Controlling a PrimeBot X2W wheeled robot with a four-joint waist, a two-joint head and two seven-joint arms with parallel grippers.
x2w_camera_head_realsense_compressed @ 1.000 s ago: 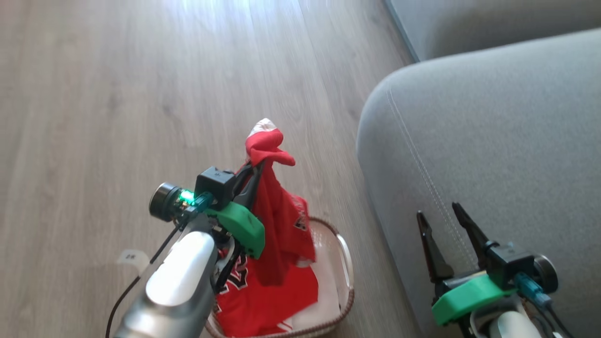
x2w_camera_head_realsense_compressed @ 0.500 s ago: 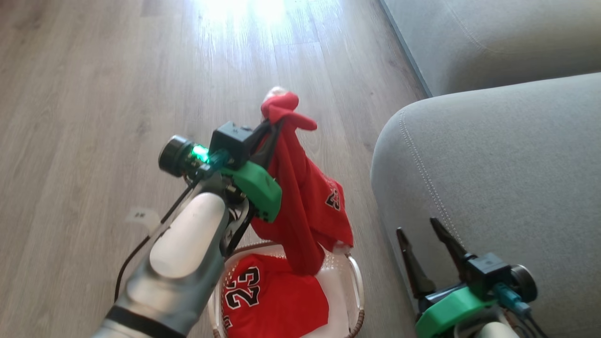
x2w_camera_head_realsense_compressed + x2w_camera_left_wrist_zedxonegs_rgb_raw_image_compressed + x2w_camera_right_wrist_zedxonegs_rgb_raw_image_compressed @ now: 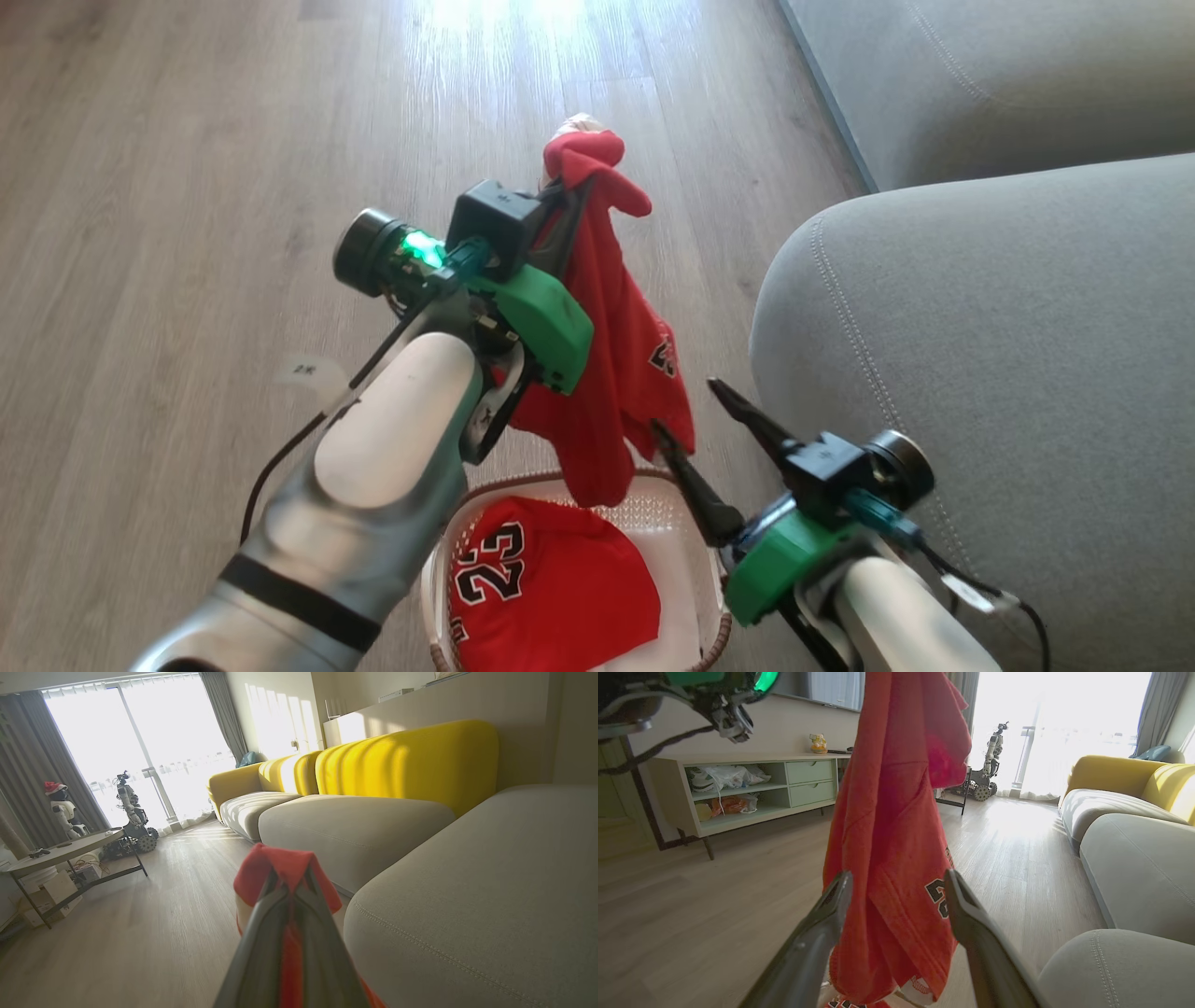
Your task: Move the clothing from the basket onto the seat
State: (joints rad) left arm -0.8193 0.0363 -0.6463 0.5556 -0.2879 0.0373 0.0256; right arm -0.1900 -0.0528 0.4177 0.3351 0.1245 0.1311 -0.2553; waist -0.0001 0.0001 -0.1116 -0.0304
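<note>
Wood floor (image 3: pixel 187 187), two red basketball garments, first garment (image 3: pixel 621 345) hanging vertical, pinched in left gripper (image 3: pixel 563 191) jaws, second garment (image 3: pixel 560 597) flat in one cream perforated basket (image 3: pixel 653 509), right gripper (image 3: pixel 682 403) jaws spread, one grey sofa seat (image 3: pixel 980 373) beside.

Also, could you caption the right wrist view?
Open right gripper frames a red garment hanging from the left gripper.

We log: pale glossy forearms (image 3: pixel 392 448), grey toward the elbow, the left ringed by a black band (image 3: pixel 289 597). Green plastic mounts (image 3: pixel 546 322) at both wrists, black camera boxes (image 3: pixel 495 224), one green light (image 3: pixel 420 248) lit. Jaws long, dark, tapered.
</note>
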